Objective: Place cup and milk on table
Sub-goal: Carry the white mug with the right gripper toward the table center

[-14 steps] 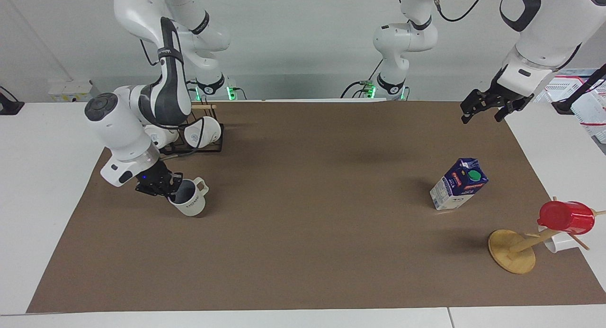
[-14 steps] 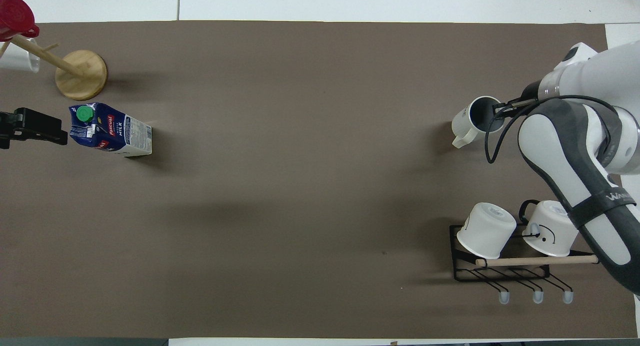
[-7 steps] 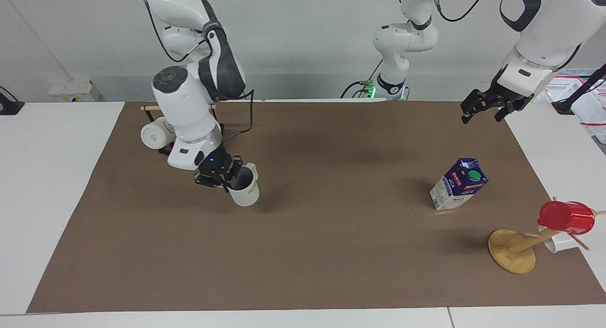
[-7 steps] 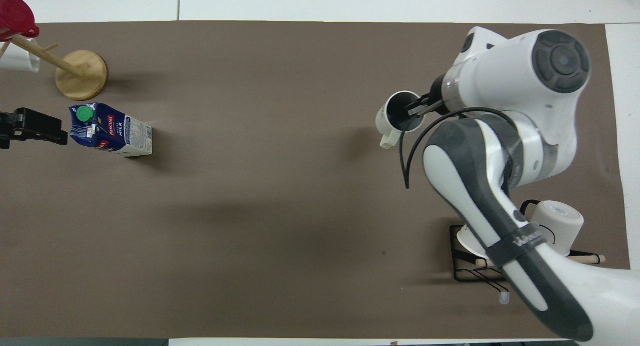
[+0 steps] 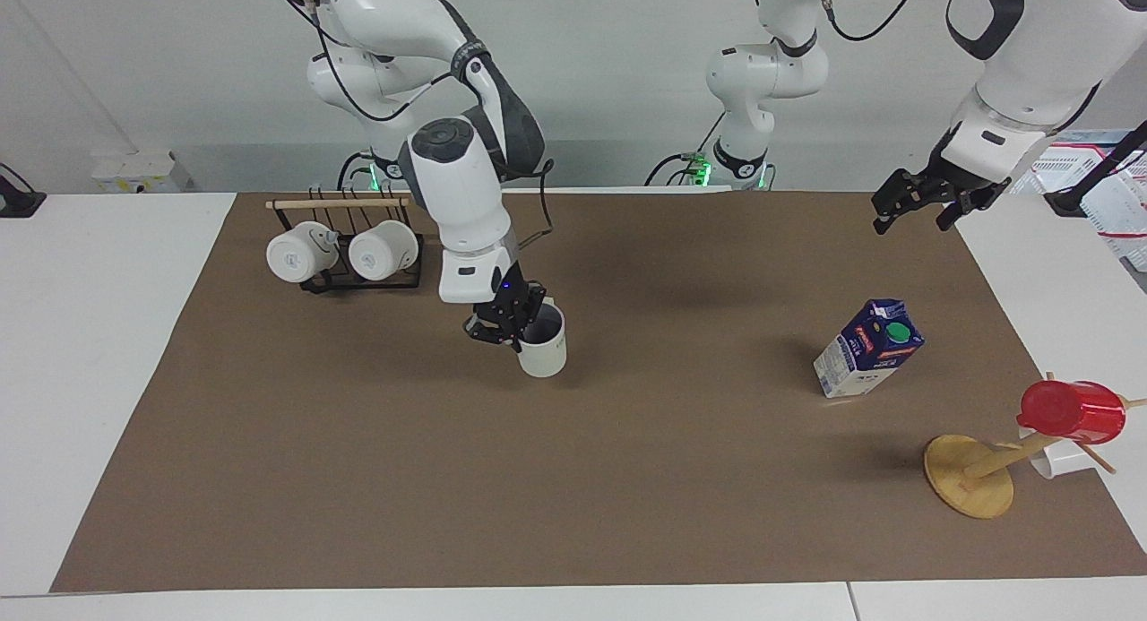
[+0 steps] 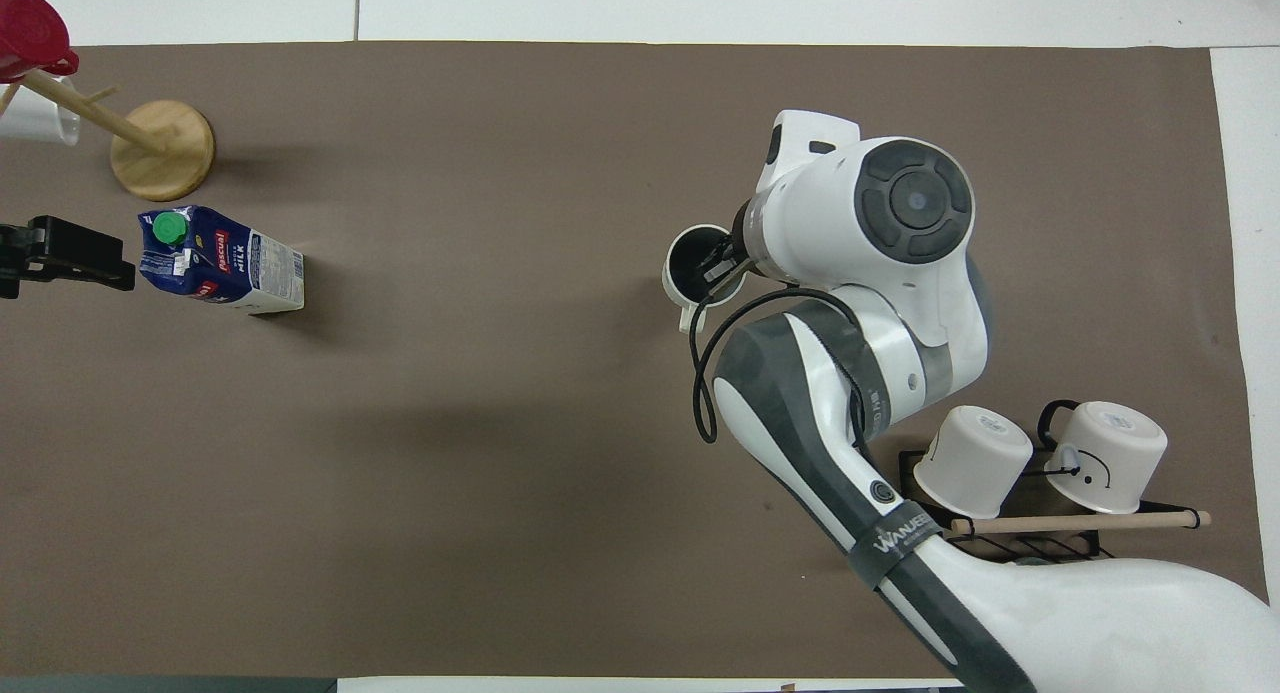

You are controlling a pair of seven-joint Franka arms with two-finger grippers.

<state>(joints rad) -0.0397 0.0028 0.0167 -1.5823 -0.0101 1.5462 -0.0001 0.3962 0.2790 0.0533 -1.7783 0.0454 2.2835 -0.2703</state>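
The cream-white cup point(image 5: 547, 350) hangs upright in my right gripper point(image 5: 518, 331), which is shut on its rim with one finger inside, low over the middle of the brown mat point(image 5: 627, 495) on the table. In the overhead view the cup point(image 6: 682, 273) sits under the right gripper point(image 6: 722, 270), handle toward the robots. The milk point(image 5: 867, 348) stands on the mat toward the left arm's end; it also shows in the overhead view point(image 6: 222, 270). My left gripper point(image 5: 921, 207) is open and empty in the air beside the milk point(image 6: 62, 258), and waits.
A black rack point(image 5: 358, 279) with two white mugs stands near the robots at the right arm's end point(image 6: 1010, 548). A wooden cup tree point(image 5: 970, 478) point(image 6: 162, 151) carrying a red cup point(image 5: 1072, 412) stands farther from the robots than the milk.
My right arm has carried the cup from the right arm's end of the mat toward the middle. The left arm and the milk have not moved.
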